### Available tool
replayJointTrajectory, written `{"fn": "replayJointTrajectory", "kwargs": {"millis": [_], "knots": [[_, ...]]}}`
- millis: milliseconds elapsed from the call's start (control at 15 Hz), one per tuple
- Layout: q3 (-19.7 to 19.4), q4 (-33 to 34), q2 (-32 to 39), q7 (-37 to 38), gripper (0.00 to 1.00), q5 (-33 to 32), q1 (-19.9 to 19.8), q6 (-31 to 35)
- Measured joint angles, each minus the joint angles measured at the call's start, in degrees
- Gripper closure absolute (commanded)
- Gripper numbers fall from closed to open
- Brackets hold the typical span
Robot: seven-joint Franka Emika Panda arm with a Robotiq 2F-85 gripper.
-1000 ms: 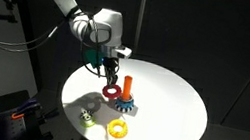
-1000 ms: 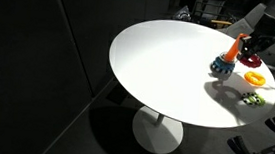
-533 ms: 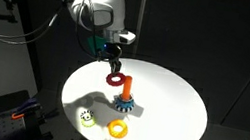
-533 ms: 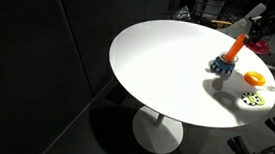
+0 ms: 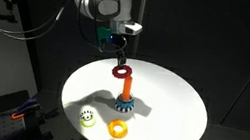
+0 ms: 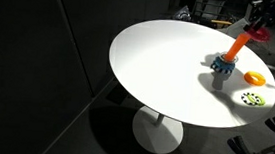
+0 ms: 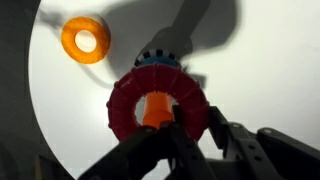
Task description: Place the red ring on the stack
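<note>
My gripper point(image 5: 121, 57) is shut on the red ring point(image 5: 122, 72) and holds it just above the top of the orange peg of the stack point(image 5: 124, 93). The blue scalloped ring sits at the peg's base on the white round table point(image 5: 171, 98). In the wrist view the red ring point(image 7: 130, 100) is in my jaws point(image 7: 178, 125), with the orange peg top point(image 7: 155, 108) showing through its hole and the blue base behind. The ring point(image 6: 256, 33) and the stack point(image 6: 232, 51) also show at the far right of an exterior view.
A yellow ring point(image 5: 117, 129) lies near the table's front edge; it also shows in the wrist view point(image 7: 86, 39) and in an exterior view point(image 6: 254, 78). A small green ring point(image 5: 86, 117) lies to its left, also visible in an exterior view point(image 6: 250, 98). The surroundings are dark.
My gripper has lifted the red ring from beside the orange peg up to above its top.
</note>
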Motion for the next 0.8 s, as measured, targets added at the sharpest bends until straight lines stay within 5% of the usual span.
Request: {"fn": "replayJointTrajectory", "kwargs": {"millis": [800], "knots": [[0.01,10.59,10.10,7.03,0.90,0.00,0.14,-1.14]]}}
